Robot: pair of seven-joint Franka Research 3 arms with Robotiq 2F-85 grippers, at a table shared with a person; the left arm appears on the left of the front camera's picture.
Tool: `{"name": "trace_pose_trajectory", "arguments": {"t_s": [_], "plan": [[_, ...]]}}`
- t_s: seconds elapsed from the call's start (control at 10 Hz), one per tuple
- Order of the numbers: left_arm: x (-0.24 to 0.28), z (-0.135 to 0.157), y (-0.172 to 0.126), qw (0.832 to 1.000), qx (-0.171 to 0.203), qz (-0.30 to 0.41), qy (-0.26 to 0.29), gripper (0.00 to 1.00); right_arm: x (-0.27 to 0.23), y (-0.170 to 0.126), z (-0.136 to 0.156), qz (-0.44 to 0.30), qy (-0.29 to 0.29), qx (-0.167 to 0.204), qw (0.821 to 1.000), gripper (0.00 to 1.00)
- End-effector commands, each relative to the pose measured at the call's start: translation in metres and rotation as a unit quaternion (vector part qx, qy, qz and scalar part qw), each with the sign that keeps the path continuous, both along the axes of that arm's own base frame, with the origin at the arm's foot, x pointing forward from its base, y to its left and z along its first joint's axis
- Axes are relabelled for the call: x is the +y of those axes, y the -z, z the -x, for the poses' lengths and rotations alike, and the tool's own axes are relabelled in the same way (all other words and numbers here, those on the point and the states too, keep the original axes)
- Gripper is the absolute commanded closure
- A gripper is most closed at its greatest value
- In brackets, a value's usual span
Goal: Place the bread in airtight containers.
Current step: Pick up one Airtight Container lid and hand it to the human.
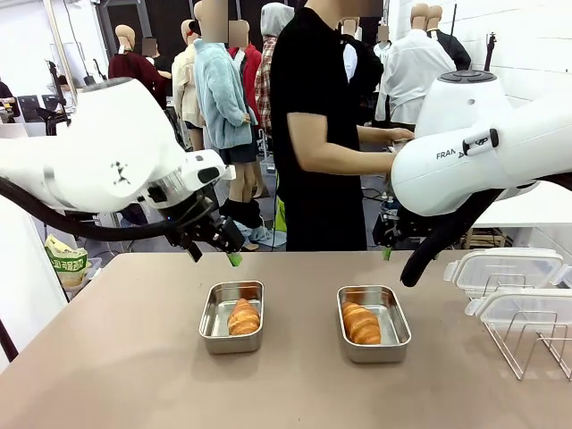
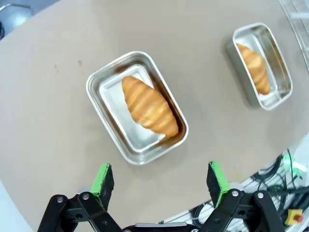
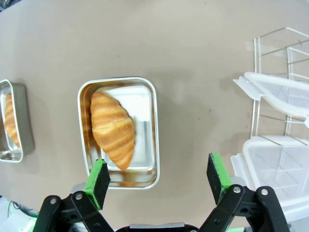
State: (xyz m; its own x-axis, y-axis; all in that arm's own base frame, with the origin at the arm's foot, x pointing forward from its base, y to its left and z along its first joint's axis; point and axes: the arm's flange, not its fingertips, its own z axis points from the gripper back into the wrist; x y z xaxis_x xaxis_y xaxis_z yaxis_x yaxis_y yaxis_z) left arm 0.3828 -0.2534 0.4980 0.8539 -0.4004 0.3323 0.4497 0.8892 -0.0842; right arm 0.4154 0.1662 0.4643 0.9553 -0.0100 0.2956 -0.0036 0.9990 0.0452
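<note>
Croissant (image 1: 243, 317) lies in each tin (image 1: 207, 323), uncovered. Lids (image 1: 506, 268) parked on wire rack (image 1: 527, 347); sealing judged outstanding. Left claw (image 2: 160, 181), right claw (image 3: 159, 178) released, empty, raised above tins.

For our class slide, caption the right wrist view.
Open right claw above a croissant in an uncovered steel tin, clear lids racked nearby.

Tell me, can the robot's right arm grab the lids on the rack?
Probably yes. The right gripper hangs open near its tin, and the lids sit uncovered on the rack beside it.
</note>
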Motion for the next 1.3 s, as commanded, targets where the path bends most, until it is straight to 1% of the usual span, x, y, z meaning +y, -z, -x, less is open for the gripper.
{"name": "trace_pose_trajectory", "arguments": {"t_s": [0.0, 0.1, 0.4, 0.6, 1.2], "plan": [[0.013, 0.004, -0.003, 0.999, 0.026, -0.008, 0.039, 0.0, 0.0, 0.002, 0.001, 0.0, 0.0, 0.002, 1.0, 0.0], [0.017, 0.009, -0.005, 0.998, 0.032, -0.012, 0.049, 0.0, 0.0, 0.002, 0.001, 0.0, 0.0, 0.002, 1.0, 0.0], [0.019, 0.02, -0.017, 0.998, 0.021, -0.016, 0.053, 0.0, 0.0, 0.002, 0.001, 0.0, 0.0, 0.002, 1.0, 0.0], [0.014, 0.015, -0.013, 0.999, 0.02, -0.026, 0.043, 0.0, 0.0, 0.002, 0.001, 0.0, 0.0, 0.002, 1.0, 0.0], [0.014, 0.015, -0.013, 0.999, 0.02, -0.026, 0.043, 0.0, 0.0, 0.0, 0.0, 0.0, 0.0, 0.0, 1.0, 0.0]]}}
